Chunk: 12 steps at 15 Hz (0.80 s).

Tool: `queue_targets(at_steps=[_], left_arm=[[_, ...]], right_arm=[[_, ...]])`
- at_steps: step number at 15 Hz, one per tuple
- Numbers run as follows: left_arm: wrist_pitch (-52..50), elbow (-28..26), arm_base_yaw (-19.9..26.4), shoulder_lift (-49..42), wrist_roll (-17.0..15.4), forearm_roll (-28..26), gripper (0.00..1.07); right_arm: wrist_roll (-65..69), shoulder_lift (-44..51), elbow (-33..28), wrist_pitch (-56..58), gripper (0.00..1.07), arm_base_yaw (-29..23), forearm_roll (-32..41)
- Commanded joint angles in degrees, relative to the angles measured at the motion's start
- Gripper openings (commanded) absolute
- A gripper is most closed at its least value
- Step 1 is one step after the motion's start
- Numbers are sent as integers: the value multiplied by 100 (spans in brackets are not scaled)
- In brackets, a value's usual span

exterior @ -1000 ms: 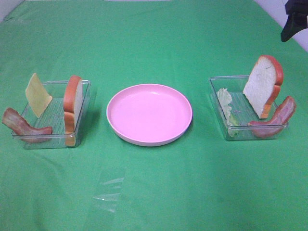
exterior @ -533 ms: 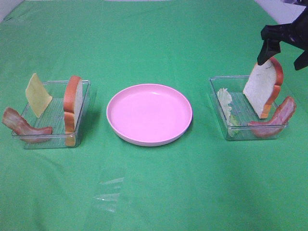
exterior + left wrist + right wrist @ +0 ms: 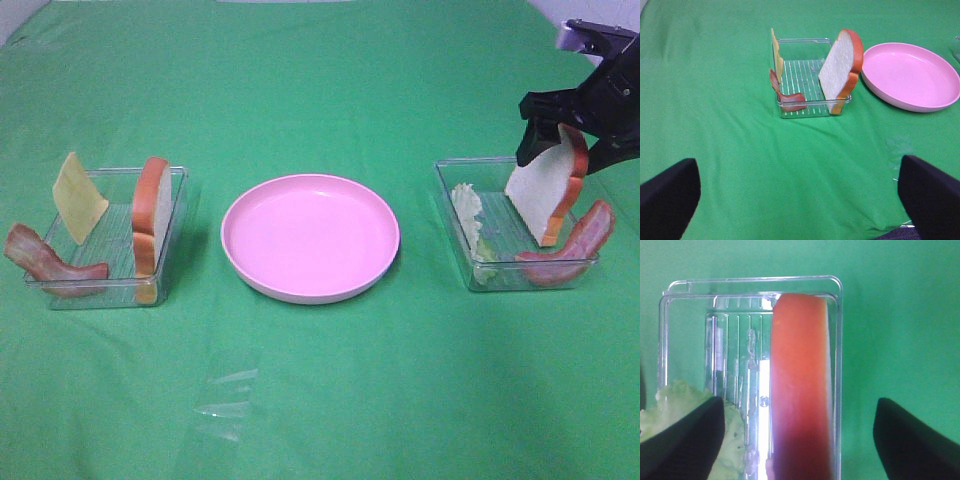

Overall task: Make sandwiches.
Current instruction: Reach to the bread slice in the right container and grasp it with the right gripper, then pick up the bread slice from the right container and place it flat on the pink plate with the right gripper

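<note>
The green cloth-covered table [image 3: 320, 80] looked the same as a second earlier, and the round pink plate [image 3: 310, 237] at its middle was bare, so we judged that no sandwich had been begun. The clear plastic left tray [image 3: 182, 205] and the clear plastic right tray [image 3: 447, 195] had not shifted. What had changed was the black right gripper [image 3: 560, 160]. A second earlier only its tip showed at the far right corner. It had since come down over the right tray, its jaws apart on either side of the upright white bread slice with orange-brown crust [image 3: 538, 195], not yet clamped on it. We took this as the reach for the first slice. The left gripper [image 3: 800, 200] hung wide open and empty, on the near side of the left tray. The second bread slice [image 3: 152, 215], the red-brown bacon strips [image 3: 45, 262], the yellow cheese square [image 3: 78, 198] and the pale green lettuce leaf [image 3: 468, 215] all lay untouched.
</note>
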<state>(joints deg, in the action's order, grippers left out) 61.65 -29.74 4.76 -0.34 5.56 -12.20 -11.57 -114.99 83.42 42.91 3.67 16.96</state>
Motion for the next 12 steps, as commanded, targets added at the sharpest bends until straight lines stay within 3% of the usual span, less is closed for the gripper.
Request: queue_targets(at_steps=[1, 7, 9, 12], left_arm=[[-11, 11, 0, -80, -34, -17, 101], [-11, 11, 0, -80, -34, -17, 101], [-11, 11, 0, -80, -34, -17, 101], [-11, 11, 0, -80, -34, -17, 101]], right_arm=[[-86, -29, 29, -86, 67, 17, 80], [-86, -29, 29, -17, 15, 17, 155], [-86, -23, 29, 17, 9, 17, 172], [-92, 138, 34, 29, 9, 17, 172]])
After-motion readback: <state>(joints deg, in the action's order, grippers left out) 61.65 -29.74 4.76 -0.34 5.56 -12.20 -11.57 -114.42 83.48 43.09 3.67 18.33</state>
